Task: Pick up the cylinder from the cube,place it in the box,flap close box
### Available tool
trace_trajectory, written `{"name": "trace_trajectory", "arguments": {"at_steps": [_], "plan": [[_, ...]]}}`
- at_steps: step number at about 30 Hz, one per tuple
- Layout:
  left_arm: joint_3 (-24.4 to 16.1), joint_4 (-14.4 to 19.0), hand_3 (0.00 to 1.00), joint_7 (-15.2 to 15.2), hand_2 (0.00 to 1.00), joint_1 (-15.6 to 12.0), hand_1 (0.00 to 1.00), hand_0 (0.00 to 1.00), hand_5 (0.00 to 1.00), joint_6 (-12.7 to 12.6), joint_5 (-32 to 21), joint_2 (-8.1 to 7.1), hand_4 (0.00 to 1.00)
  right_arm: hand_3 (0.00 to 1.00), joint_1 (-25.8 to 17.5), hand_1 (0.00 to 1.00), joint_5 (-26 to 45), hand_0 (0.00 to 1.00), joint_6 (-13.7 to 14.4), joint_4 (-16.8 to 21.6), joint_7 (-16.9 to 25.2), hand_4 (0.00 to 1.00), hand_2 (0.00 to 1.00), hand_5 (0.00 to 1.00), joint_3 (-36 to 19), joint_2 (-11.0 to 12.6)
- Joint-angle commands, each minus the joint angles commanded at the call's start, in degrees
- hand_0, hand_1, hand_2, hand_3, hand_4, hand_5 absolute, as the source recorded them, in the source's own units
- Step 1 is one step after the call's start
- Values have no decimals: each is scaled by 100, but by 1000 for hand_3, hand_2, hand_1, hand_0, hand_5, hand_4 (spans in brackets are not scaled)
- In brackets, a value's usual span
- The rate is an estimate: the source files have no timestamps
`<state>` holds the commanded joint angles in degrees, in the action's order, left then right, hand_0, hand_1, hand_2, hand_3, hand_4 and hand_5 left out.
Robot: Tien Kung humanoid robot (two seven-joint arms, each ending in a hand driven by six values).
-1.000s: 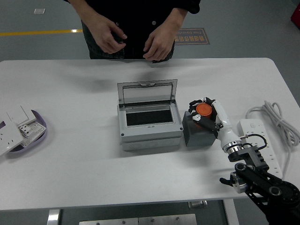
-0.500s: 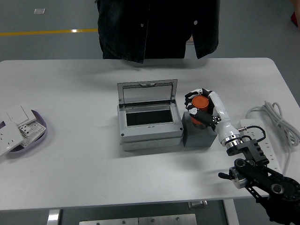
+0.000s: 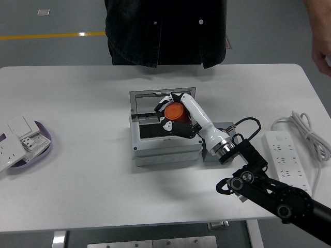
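White table fills most of my view, and I can read no writing anywhere on it; the only lettering I see is a floor sign behind the person, nearly all hidden by the dark shirt. The person stands at the far edge, cut off above the chest, and a hand hangs at the top right corner, partly out of frame. My right arm comes in from the lower right, black at the joints with a white forearm. It reaches across to the grey box, which sits mid-table with its clear lid standing open at the back; the arm covers much of the lid's right half and the box's right side. Just right of the box, the dark cube is partly hidden behind my forearm, so I can make out only part of its top and front. A white power strip lies near the right edge with its cable coiled behind it; any markings on it are too small to read. At the left edge a purple tray holds white switch plates, cut off by the frame. My right hand has its fingers curled around the orange cylinder, holding it over the open box; I cannot tell whether it touches the inside.
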<state>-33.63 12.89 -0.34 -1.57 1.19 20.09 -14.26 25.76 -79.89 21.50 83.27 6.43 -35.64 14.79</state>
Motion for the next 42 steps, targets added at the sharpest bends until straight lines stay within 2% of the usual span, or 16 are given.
{"name": "trace_trajectory", "arguments": {"at_steps": [1,2,10,17,20,24,37,38,42], "plan": [[14,-4,679,-1,646,1,638,597,242,0,-14,-3,805,178,94,167,-206,141,-77,-16,-155,2,206,2,73,-33],[33,-8,679,-3,646,2,639,597,243,0,-34,-8,806,168,218,130,-481,46,-184,-39,-358,2,202,2,170,-79],[140,-26,679,-5,645,21,638,597,243,2,-135,-23,805,169,786,138,-2084,47,-758,-204,-1550,2,203,2,774,-441],[171,-26,680,-6,645,30,638,597,243,2,-160,-36,805,183,1006,145,-3212,66,-875,-519,-2360,2,211,2,980,-589],[181,-27,679,-6,645,34,638,597,243,2,-163,-38,805,204,1093,158,-3570,81,-876,-710,-2459,2,228,2,1006,-652],[182,-28,679,-8,645,41,638,597,243,2,-164,-44,805,204,1157,158,-3692,81,-861,-850,-2483,2,228,2,1038,-685],[230,-29,678,-1,645,35,638,597,242,0,-192,-34,803,225,1137,165,-3527,93,-967,-1017,-2466,2,243,2,1003,-704],[236,-29,678,-1,644,36,638,597,243,-1,-195,-34,803,430,1135,323,-3513,268,-983,-1022,-2479,160,388,2,997,-706],[245,-29,678,-1,644,38,638,597,243,-2,-200,-33,803,430,1127,323,-3492,268,-1042,-1044,-2512,160,388,2,979,-709]]}}
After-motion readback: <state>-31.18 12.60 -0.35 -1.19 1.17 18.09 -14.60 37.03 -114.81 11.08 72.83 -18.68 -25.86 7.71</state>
